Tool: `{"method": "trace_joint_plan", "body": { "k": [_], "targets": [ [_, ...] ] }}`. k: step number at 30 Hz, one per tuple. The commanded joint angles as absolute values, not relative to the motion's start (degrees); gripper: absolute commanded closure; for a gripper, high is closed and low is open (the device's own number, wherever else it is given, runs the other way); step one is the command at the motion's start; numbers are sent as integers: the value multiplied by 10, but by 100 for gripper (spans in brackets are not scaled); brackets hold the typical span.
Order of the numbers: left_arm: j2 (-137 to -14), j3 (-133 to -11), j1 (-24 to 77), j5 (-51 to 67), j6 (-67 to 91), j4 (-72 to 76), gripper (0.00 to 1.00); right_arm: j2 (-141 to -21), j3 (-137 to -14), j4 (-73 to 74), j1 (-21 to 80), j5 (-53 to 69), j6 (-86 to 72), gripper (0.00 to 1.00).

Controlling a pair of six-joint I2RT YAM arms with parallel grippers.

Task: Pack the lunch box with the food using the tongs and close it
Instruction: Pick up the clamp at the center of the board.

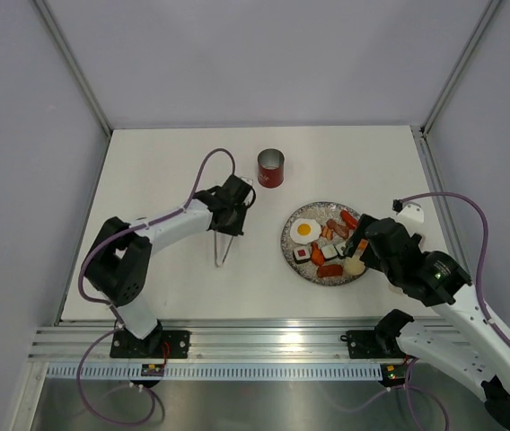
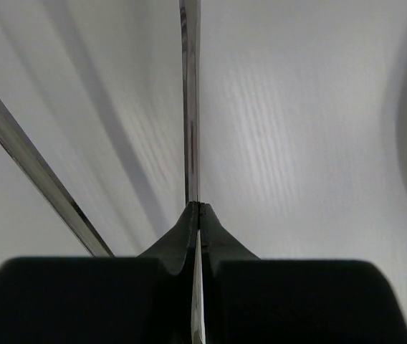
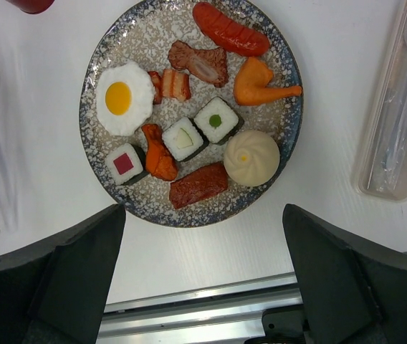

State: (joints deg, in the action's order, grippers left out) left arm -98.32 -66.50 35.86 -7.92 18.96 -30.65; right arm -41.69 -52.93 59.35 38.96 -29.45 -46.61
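A round speckled grey plate with a bluish rim lies on the right half of the white desk. Just beside it on the right lies a long clear plastic case, and inside it there is a pale utensil that looks like a spoon. An aluminium rail runs along the near edge of the desk. Pale grey wall panels stand at the left, the right and the far side.

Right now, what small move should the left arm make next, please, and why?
Probably lift the tongs a little off the table. The left gripper is shut on one tong arm while the other arm splays free, and the food lies on the plate, so the tool likely has to come up before anything can be picked.
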Motion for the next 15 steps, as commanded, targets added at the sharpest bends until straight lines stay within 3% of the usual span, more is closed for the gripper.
{"method": "trace_joint_plan", "body": {
  "k": [1, 8, 15],
  "targets": [
    [-934, -632, 410, -83, 208, -279, 100, -410, -540, 596, 395, -310, -476, 1],
    [-895, -599, 475, -63, 191, -280, 100, -401, -536, 599, 395, -307, -477, 0],
    [-923, -585, 477, -58, 188, -269, 100, -388, -536, 602, 394, -302, -481, 1]
  ]
}}
